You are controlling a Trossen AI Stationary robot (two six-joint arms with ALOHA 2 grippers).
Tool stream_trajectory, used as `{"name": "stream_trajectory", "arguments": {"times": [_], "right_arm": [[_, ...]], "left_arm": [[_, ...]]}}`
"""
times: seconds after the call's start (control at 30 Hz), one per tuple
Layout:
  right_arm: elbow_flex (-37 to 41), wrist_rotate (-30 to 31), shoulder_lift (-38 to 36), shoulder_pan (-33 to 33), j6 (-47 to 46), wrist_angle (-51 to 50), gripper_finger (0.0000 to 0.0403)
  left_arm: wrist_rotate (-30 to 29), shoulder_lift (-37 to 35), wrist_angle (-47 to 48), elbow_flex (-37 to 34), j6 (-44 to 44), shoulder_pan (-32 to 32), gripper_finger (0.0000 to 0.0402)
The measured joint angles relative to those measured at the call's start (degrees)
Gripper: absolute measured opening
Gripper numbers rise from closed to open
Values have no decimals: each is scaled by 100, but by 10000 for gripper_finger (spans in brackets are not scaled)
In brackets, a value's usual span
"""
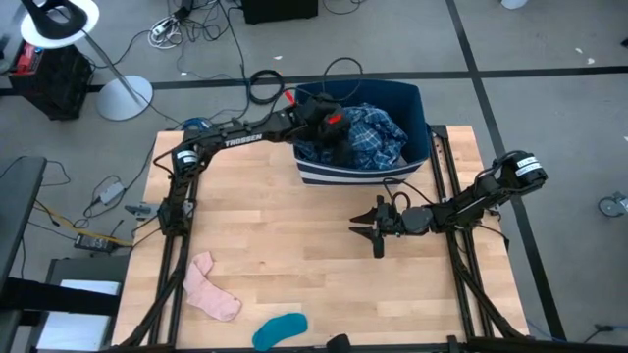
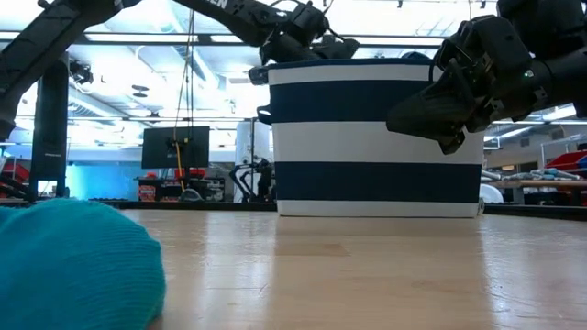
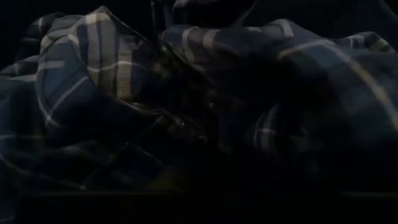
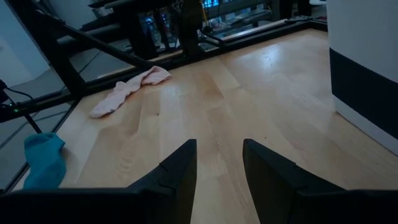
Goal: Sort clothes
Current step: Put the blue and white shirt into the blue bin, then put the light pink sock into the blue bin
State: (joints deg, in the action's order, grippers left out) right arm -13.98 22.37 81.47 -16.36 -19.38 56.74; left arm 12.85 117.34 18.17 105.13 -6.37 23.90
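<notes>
Two small pieces lie nearest us on the wooden table (image 1: 294, 245): the teal sock (image 1: 279, 329) at about six o'clock by the front edge, and the pink piece (image 1: 209, 287) just beyond it toward eight o'clock. We judge both still unsorted, since they lie loose on the boards, well apart from the bin.

Farther in, toward three o'clock, our right gripper (image 1: 373, 233) hangs low over bare wood with its two fingers spread and nothing between them; its wrist view shows table, the sock and the pink piece ahead.

At twelve o'clock stands the dark blue bin (image 1: 417, 118) with its white bands. The blue plaid shirt (image 1: 378, 137) is heaped inside, so we take that part of the sorting as done or nearly so. Our left gripper (image 1: 332, 126) reaches into the bin over the shirt; its wrist view is filled with dark plaid folds, and we cannot tell whether that claw is released or clenched on the cloth.

We read one word only: "TROSSEN" in white letters along the left arm (image 1: 240, 140). No other garments are visible to us.
</notes>
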Motion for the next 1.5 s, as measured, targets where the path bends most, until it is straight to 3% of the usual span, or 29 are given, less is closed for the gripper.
{"name": "stream_trajectory", "arguments": {"times": [0.27,0.57,0.73,0.93,1.2,1.5], "right_arm": [[0,0,0,0,2,4,132],[0,0,0,0,2,12,132],[0,-2,0,0,1,22,132],[-1,-79,0,-2,-49,-18,132],[-2,-164,0,-2,-160,-25,132],[-2,-205,-2,-2,-205,6,132]], "left_arm": [[-61,-14,1951,1251,198,48,107],[-689,-100,4079,3001,334,-33,95],[-735,-689,4363,2590,653,-290,94],[-903,-1463,3975,1906,793,-958,94],[-1228,-2851,2731,-38,765,-1748,94],[-1216,-4135,2292,-1932,720,-2313,94]]}}
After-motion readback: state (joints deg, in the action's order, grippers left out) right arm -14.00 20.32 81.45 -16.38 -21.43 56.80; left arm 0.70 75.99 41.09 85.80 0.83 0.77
